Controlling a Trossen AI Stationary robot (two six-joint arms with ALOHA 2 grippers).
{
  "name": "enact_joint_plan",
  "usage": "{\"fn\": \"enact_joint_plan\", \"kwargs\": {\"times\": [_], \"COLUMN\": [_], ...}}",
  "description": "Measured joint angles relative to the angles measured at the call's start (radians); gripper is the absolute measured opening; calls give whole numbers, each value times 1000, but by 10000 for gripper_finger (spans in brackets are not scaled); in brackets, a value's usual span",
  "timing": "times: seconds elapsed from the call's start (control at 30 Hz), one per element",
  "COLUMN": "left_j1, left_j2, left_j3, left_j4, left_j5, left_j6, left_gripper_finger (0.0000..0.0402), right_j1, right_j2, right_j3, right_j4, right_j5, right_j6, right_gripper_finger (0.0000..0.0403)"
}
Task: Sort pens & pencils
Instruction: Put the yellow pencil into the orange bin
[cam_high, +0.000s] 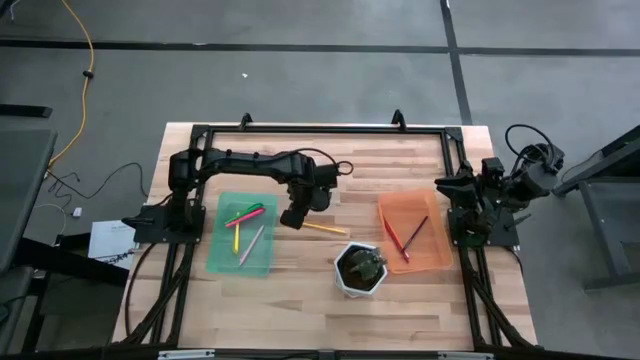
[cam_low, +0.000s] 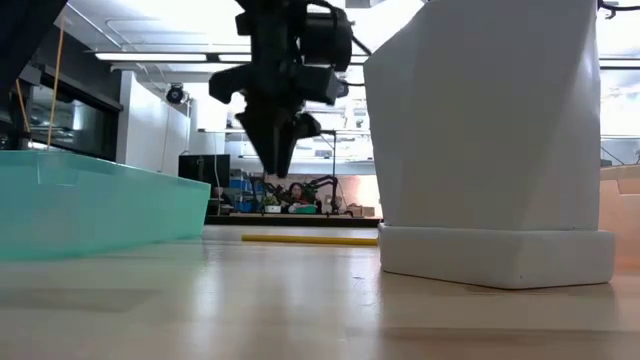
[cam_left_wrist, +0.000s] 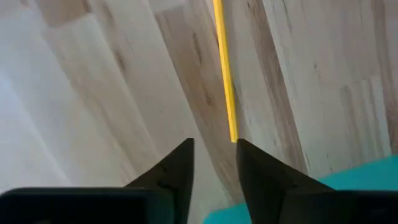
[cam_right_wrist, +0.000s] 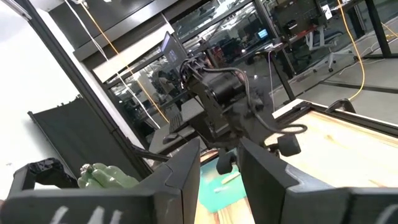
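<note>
Hovering slightly spread over the yellow pencil (cam_left_wrist: 224, 68), the left gripper's fingers (cam_left_wrist: 180, 165) leave its near end in view.

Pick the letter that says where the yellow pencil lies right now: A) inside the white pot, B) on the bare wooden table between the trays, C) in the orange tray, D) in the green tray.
B: the yellow pencil lies flat on the bare table, just ahead of the left gripper, outside the green tray and the orange tray.
</note>
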Motion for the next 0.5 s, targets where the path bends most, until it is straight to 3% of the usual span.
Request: {"fn": "enact_joint_plan", "kwargs": {"times": [0.23, 0.5], "left_j1": [-38, -108], "left_j2": [1, 14], "left_j3": [-84, -92], "left_j4": [112, 192], "left_j5": [-36, -52], "left_j6": [-91, -96], "left_gripper_finger": [141, 105], "right_j1": [0, 0], "right_j2": [0, 0], "right_j3": [0, 0], "right_j4": [-2, -4], "right_j5": [0, 0], "right_j6": [-3, -3], "right_gripper_finger": [103, 103]}}
